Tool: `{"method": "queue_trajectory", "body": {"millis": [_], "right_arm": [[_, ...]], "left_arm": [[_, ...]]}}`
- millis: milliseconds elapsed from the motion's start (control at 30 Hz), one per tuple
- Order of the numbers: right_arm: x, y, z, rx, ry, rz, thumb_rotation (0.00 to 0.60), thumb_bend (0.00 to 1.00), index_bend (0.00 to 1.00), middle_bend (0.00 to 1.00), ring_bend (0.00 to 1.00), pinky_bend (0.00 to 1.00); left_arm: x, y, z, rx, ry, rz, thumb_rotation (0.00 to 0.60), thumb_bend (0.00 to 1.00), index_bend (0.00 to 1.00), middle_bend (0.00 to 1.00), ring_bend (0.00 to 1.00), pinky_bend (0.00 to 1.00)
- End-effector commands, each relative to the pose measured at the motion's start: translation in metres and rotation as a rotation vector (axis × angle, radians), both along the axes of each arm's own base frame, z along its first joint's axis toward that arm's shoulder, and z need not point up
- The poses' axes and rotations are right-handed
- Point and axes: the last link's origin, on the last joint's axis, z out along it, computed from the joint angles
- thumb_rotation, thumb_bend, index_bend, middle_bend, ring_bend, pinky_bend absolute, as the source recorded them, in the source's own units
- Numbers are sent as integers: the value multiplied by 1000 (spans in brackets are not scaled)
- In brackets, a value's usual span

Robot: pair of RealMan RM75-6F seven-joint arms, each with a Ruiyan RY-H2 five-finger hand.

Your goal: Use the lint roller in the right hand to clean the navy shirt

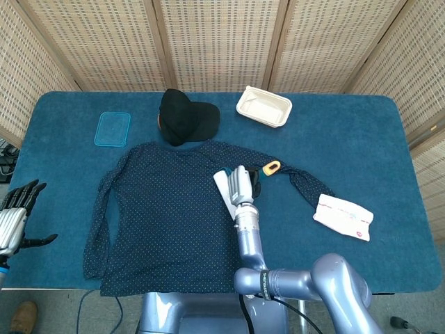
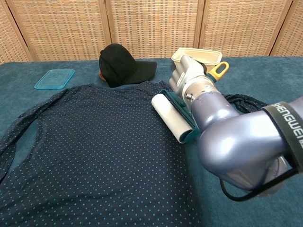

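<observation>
Nearest the onlooker, the navy shirt (image 2: 94,156) lies spread flat, front up, across the blue tabletop (image 1: 389,139), hem toward the robot and collar away from it; both sleeves trail outward.

The right robot hand (image 2: 189,75) grasps the lint roller (image 2: 171,117). The white adhesive drum rests on the shirt's right chest area, close to the sleeve seam, its axis running diagonally; the yellow hanging loop of the handle (image 2: 218,70) projects beyond the hand. In the head view the same hand sits over the upper right of the garment. Whether the drum presses into the fabric or merely touches it cannot be told.

The left robot hand (image 1: 17,209) hangs off the tabletop's left edge, released, fingers apart, holding nothing and well apart from the shirt.

For the stroke in hand, the drum should probably be kept flat along its full length, so that both ends bear evenly, and be drawn at right angles to its axis, or it will skid rather than roll. Light, steady pressure seems wise: the cloth is loose and unpinned, and a heavy pull may bunch it or drag it. Overlapping passes from this corner toward the left sleeve and hem would cover the large untouched area.

Farther back lie a white packet (image 1: 343,217) at right, a teal lid (image 1: 112,129), a black cap (image 1: 186,117) touching the collar, and a white tray (image 1: 264,106).
</observation>
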Motion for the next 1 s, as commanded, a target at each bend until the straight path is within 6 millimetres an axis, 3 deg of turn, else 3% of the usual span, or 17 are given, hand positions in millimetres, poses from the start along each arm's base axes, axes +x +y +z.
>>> {"method": "queue_trajectory", "body": {"millis": [33, 67, 100, 133, 200, 233, 300, 600, 767, 867, 933, 1000], "right_arm": [[-2, 0, 0, -1, 0, -6, 600, 806, 664, 1000, 1000, 1000], [-2, 0, -1, -2, -1, -8, 600, 787, 582, 1000, 1000, 1000], [-3, 0, -1, -4, -8, -16, 600, 715, 388, 1000, 1000, 1000], [-5, 0, 0, -9, -22, -26, 600, 580, 190, 1000, 1000, 1000], [-5, -2, 4, -27, -62, -24, 600, 279, 6, 1000, 1000, 1000], [-5, -3, 7, -34, -82, -17, 600, 131, 0, 1000, 1000, 1000], [-7, -4, 14, -49, -108, -14, 600, 16, 0, 1000, 1000, 1000], [-35, 1, 77, -117, -247, -36, 600, 0, 0, 1000, 1000, 1000], [-83, 14, 131, -119, -521, 54, 600, 0, 0, 951, 999, 996], [-111, 26, 153, -103, -647, 89, 600, 0, 0, 742, 871, 797], [-134, 38, 166, -71, -749, 55, 600, 0, 0, 475, 562, 441], [-149, 47, 175, -42, -809, 23, 600, 0, 0, 243, 264, 147]], "left_arm": [[0, 0, 0, -1, 1, 1, 600, 0, 0, 0, 0, 0], [0, 0, 0, -1, 2, 1, 600, 0, 0, 0, 0, 0], [0, 0, 0, 0, 2, 1, 600, 0, 0, 0, 0, 0], [0, 0, 0, 1, 1, 3, 600, 0, 0, 0, 0, 0], [-1, 0, 0, 2, -2, 5, 600, 0, 0, 0, 0, 0], [-1, 0, 1, 2, -3, 5, 600, 0, 0, 0, 0, 0], [-1, 0, 1, 2, -5, 3, 600, 0, 0, 0, 0, 0], [3, -5, 5, 9, -19, -24, 600, 0, 0, 0, 0, 0], [7, -11, 4, 8, -20, -56, 600, 0, 0, 0, 0, 0], [10, -13, 4, 10, -20, -71, 600, 0, 0, 0, 0, 0], [11, -16, 4, 12, -17, -81, 600, 0, 0, 0, 0, 0], [12, -18, 4, 13, -16, -88, 600, 0, 0, 0, 0, 0]]}}
